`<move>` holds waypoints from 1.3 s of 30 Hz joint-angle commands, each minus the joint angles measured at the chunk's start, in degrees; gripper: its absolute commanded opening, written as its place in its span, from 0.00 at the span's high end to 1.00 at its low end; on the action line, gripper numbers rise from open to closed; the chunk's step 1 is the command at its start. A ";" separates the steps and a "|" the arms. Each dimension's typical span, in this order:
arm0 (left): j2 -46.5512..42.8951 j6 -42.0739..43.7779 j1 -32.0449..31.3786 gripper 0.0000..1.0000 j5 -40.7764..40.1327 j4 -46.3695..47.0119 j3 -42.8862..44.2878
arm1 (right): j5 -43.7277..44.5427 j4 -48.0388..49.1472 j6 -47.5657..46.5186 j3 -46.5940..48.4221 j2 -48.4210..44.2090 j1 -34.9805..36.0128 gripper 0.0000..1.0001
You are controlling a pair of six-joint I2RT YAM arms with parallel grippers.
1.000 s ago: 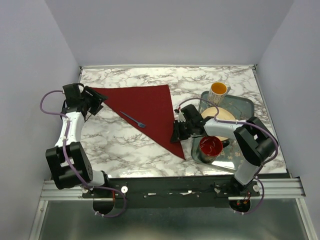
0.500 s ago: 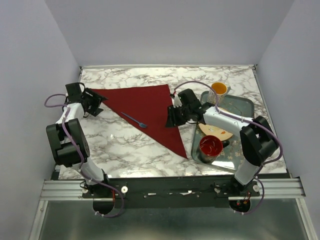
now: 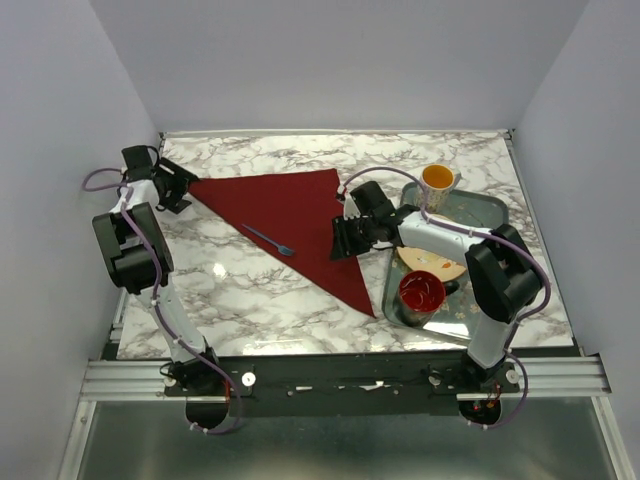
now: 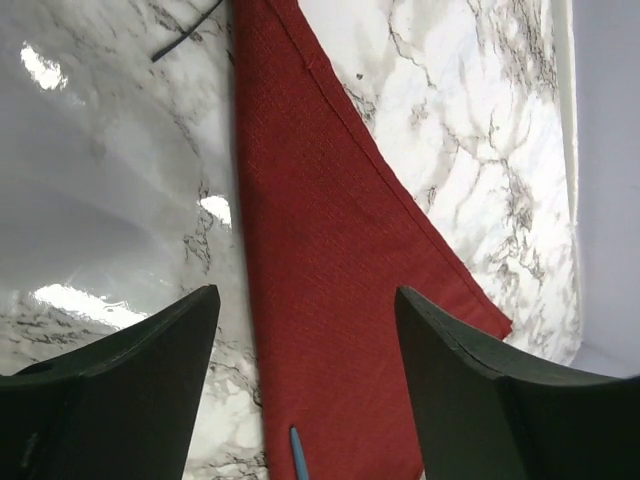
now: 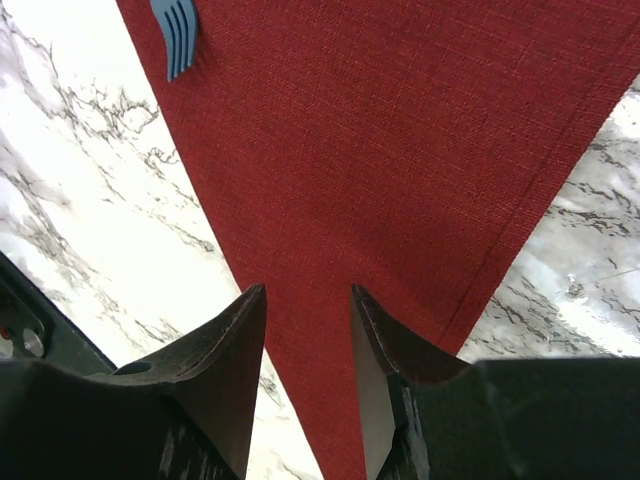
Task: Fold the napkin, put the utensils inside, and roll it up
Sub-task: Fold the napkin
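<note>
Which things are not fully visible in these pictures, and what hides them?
Fork: the left wrist view shows only one thin end, cut by the bottom edge; the right wrist view shows only its prongs, cut by the top edge.
Plate: in the top view, the right arm covers most of it.

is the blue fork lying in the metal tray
No, the blue fork lies on the napkin out on the marble table, well to the left of the tray.

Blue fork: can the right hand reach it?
Probably yes. The blue fork lies uncovered on the maroon napkin, and the open right hand hovers at the napkin's right edge with nothing between them.
</note>
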 commanded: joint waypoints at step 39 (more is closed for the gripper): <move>17.30 13.93 -0.30 0.59 -10.81 -9.26 23.11 | -4.25 1.67 -0.81 -3.19 -3.18 -1.13 0.53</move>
